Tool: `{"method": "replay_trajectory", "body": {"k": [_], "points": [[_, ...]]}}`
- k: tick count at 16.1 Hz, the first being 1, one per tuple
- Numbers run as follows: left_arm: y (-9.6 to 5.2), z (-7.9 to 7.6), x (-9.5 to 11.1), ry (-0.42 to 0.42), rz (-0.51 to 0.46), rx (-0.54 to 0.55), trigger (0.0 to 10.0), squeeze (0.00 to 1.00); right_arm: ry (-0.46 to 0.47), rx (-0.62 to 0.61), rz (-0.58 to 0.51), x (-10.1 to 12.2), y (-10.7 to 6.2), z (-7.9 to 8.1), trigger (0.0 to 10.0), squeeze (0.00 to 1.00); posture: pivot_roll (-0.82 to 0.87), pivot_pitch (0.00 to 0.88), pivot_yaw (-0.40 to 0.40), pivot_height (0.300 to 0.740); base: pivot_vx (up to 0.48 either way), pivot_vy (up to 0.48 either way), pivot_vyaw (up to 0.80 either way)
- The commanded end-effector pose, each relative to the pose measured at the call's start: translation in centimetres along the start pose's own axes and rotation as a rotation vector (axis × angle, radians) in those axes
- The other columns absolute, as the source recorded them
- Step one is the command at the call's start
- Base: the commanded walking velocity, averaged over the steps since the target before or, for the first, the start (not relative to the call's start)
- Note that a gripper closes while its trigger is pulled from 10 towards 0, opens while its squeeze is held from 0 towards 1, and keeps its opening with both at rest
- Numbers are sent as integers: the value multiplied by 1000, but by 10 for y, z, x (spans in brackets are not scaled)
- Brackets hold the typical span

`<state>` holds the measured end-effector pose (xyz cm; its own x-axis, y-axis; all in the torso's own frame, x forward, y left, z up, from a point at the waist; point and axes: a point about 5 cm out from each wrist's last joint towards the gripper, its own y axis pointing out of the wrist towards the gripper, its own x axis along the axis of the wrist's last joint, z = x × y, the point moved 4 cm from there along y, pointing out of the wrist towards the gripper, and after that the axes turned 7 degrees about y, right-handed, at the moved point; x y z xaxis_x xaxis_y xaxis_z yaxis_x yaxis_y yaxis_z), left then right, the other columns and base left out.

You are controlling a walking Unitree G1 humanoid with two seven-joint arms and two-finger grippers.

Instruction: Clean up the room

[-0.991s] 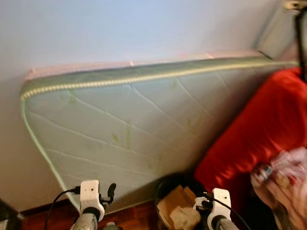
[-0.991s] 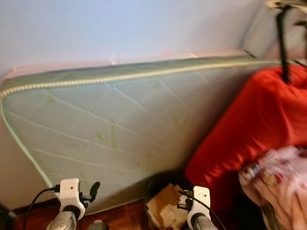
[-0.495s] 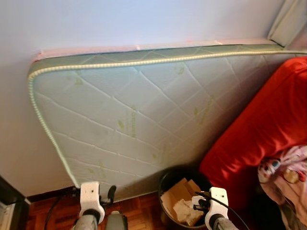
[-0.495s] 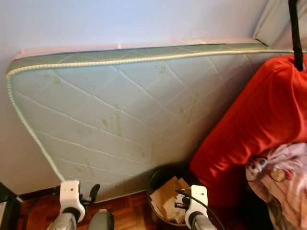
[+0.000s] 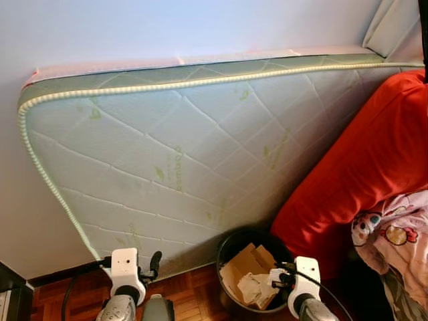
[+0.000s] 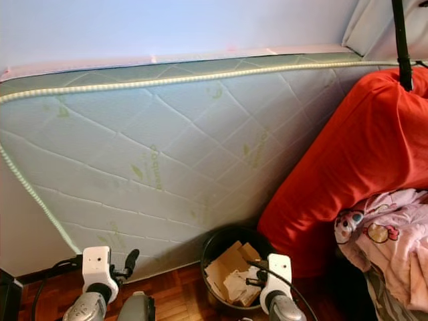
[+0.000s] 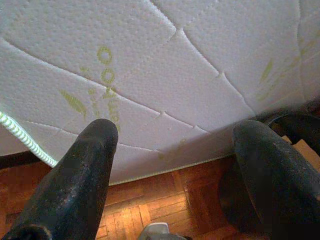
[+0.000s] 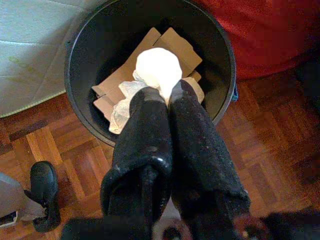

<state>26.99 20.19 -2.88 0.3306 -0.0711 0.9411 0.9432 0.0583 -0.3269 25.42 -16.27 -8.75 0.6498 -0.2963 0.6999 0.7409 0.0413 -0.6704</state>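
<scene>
While the right gripper (image 8: 167, 95) pinches a crumpled white tissue (image 8: 158, 69) over the round black bin (image 8: 80, 45) of cardboard scraps, the left gripper (image 7: 172, 150) hangs jaws spread near the quilted mattress (image 5: 187, 154).

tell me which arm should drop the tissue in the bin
Right. The right claw is shut on the white crumpled tissue above the round black plastic bin. The left claw is open, facing the mattress.

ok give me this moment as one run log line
right hand: shut on white tissue wad, above black bin | bin: cardboard inside | left hand: open, idle by mattress
</scene>
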Motion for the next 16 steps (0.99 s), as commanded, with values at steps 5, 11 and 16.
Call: {"method": "replay_trajectory", "body": {"k": [5,11,16], "points": [[-5,-3,-4,-12,17,-5,10000,0,2,-4,1,1,0,0,10000,0,156,79,-121,652,103,0,0],[-9,-5,-6,-10,21,-12,10000,0,-6,10,-6,5,2,4,10000,0,163,100,-121,652,295,0,0],[-13,-3,-6,-15,18,-2,10000,0,-38,38,2,6,3,11,10000,0,174,121,-123,652,245,0,0]]}}
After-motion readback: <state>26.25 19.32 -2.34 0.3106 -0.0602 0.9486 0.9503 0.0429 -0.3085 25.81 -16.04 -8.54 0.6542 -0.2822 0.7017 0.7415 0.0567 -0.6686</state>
